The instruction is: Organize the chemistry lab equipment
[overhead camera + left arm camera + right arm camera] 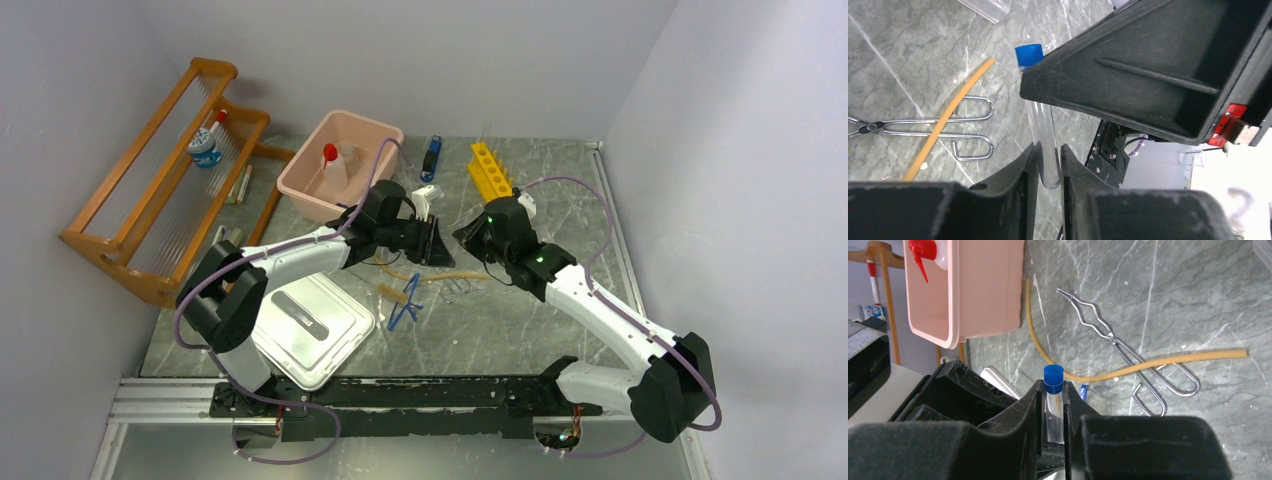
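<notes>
The white red-capped squeeze bottle (335, 172) stands in the pink rectangular tub (305, 198), wooden rack (165, 185) to its left, yellow holed rack (490, 172) to its right. Nearer, the tan rubber hose (1158, 361) lies across thin metal tongs (1111, 338), a blue-capped clear tube (1054, 400) above.

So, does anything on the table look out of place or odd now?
Two things. The tan hose lies draped across the metal tongs, so lifting either could drag the other. Also, the left tool and the right tool seem shut on one blue-capped tube at once.

Blue-capped clear tube (1041, 130) (clamped, both ends)
</notes>
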Available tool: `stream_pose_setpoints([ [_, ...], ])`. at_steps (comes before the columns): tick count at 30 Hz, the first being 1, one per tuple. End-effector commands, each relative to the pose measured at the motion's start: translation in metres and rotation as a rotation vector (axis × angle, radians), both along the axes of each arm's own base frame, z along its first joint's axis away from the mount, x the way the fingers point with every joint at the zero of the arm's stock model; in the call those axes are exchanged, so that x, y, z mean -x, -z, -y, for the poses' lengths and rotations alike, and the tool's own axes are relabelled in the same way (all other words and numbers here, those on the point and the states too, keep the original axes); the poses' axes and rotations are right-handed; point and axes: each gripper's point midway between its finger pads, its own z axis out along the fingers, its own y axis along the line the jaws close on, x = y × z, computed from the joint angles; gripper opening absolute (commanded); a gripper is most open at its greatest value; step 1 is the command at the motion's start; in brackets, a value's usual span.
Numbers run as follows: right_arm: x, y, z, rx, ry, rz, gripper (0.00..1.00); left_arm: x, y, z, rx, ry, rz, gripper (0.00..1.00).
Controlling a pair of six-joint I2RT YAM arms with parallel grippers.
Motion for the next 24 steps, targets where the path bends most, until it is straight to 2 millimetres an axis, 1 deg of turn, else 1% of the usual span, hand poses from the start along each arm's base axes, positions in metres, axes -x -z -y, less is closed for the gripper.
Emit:
stream_pose_setpoints([
  [1, 0.001, -0.005, -0.002, -0.029, -0.013, 0.009, 0.19, -0.002, -0.011, 0.007, 0.048, 0.025, 0.045, 0.17],
  [3, 0.002, -0.003, 0.003, -0.009, -0.002, -0.009, 0.28, -0.003, -0.012, 0.006, 0.039, 0.033, 0.073, 0.06],
  [6, 0.001, -0.006, 0.008, 0.005, -0.04, -0.028, 0.46, -0.005, -0.009, 0.001, 0.003, 0.055, 0.141, 0.05],
  [7, 0.0, -0.007, 0.013, 0.011, -0.06, -0.039, 0.51, -0.005, -0.008, -0.001, -0.013, 0.079, 0.182, 0.05],
  [9, 0.001, -0.011, 0.016, -0.007, -0.124, -0.061, 0.55, -0.005, -0.007, -0.007, -0.049, 0.118, 0.257, 0.05],
  [11, 0.005, -0.016, 0.016, -0.035, -0.205, -0.065, 0.56, -0.002, -0.006, -0.013, -0.067, 0.16, 0.308, 0.05],
  [14, 0.016, -0.023, 0.006, -0.1, -0.337, -0.066, 0.57, 0.005, -0.011, -0.017, -0.048, 0.212, 0.367, 0.05],
  [17, 0.028, -0.02, -0.006, -0.139, -0.451, -0.114, 0.59, 0.013, -0.016, -0.017, -0.025, 0.259, 0.394, 0.05],
  [21, 0.032, -0.013, -0.009, -0.13, -0.502, -0.147, 0.61, 0.017, -0.02, -0.017, -0.006, 0.284, 0.402, 0.05],
  [23, 0.032, -0.014, -0.011, -0.143, -0.509, -0.139, 0.59, 0.017, -0.019, -0.018, -0.014, 0.279, 0.4, 0.05],
  [24, 0.032, -0.016, -0.012, -0.152, -0.512, -0.137, 0.56, 0.016, -0.018, -0.018, -0.018, 0.277, 0.398, 0.05],
])
